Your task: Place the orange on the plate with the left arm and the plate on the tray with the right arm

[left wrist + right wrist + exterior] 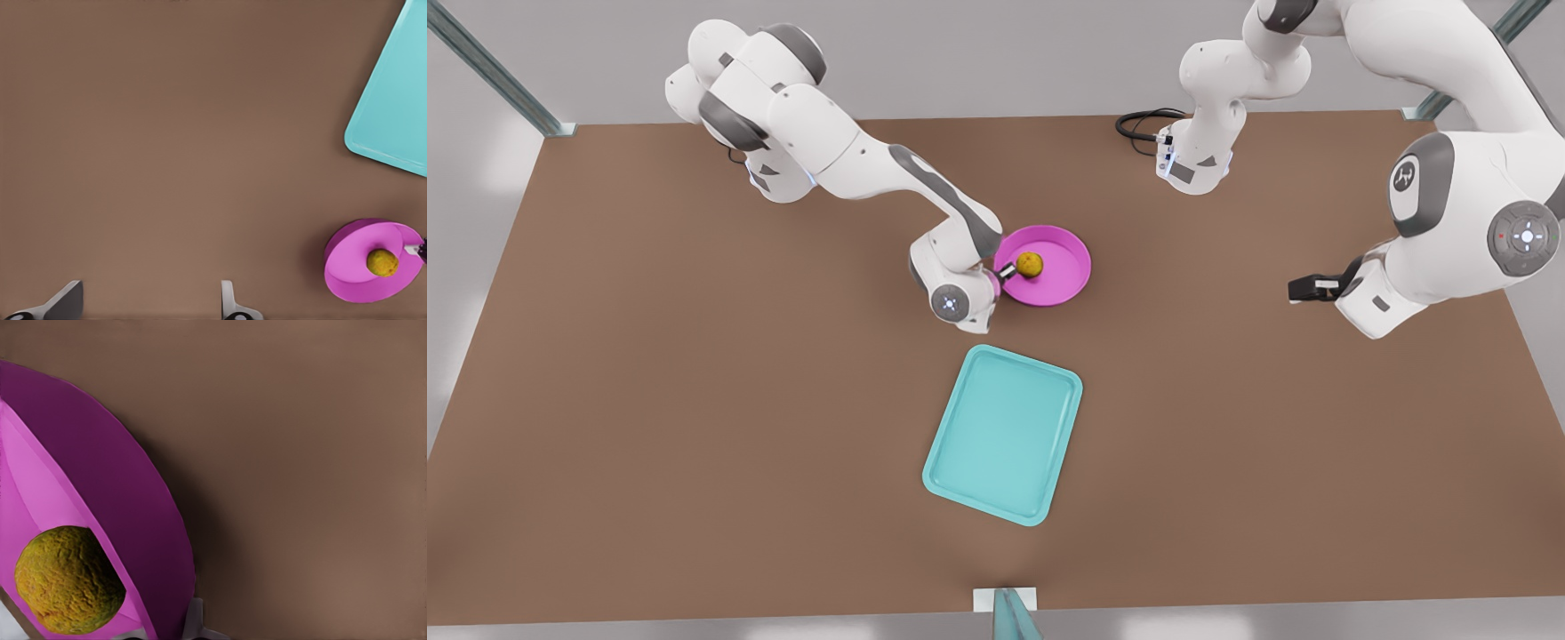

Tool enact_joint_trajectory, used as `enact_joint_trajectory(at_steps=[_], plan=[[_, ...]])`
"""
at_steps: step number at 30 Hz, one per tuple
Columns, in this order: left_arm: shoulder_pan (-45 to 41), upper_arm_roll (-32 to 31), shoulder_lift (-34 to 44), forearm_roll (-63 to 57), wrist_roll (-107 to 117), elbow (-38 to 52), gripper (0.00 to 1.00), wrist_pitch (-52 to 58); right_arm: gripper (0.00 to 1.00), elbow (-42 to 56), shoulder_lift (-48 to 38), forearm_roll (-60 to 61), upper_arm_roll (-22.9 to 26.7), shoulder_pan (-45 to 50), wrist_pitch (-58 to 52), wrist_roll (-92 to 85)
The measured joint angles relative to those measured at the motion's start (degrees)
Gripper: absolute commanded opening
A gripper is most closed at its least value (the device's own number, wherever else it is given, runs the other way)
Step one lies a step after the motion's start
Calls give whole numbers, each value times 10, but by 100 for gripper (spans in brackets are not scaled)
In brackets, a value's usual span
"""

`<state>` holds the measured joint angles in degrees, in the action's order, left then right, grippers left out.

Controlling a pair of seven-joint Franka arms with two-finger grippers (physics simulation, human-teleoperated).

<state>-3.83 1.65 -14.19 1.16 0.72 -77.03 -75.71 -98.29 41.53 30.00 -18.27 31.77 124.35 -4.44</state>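
The orange (1030, 263) (382, 263) (69, 580) lies inside the pink plate (1060, 267) (347, 267) (127, 493). My right gripper (1007, 271) (170, 628), on the arm at the front view's left, is shut on the plate's rim beside the fruit. In both wrist views the plate looks tilted, showing its darker underside. The teal tray (1003, 433) (393, 113) lies flat on the table, nearer the front edge than the plate. At the front view's right, my left gripper (1312, 287) (148, 308) waits open over bare table, well away from the plate.
The brown table (694, 400) carries both arm bases at its far edge, with a black cable (1138, 124) by one of them. Metal posts (494, 67) stand at the far corners. A small teal and white fixture (1007, 609) sits at the near edge.
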Motion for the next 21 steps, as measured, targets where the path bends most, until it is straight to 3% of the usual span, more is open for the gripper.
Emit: enact_joint_trajectory(at_steps=[5,12,21], plan=[[2,3,-6,-1,-1,-2,100,-1,21,60,9,1,0,-23,-23,-7],[1,4,-8,-1,-3,-3,100,-1,21,213,88,51,3,-69,-46,-4],[1,3,-6,3,-4,1,100,-4,21,265,129,96,5,-167,-55,4]])
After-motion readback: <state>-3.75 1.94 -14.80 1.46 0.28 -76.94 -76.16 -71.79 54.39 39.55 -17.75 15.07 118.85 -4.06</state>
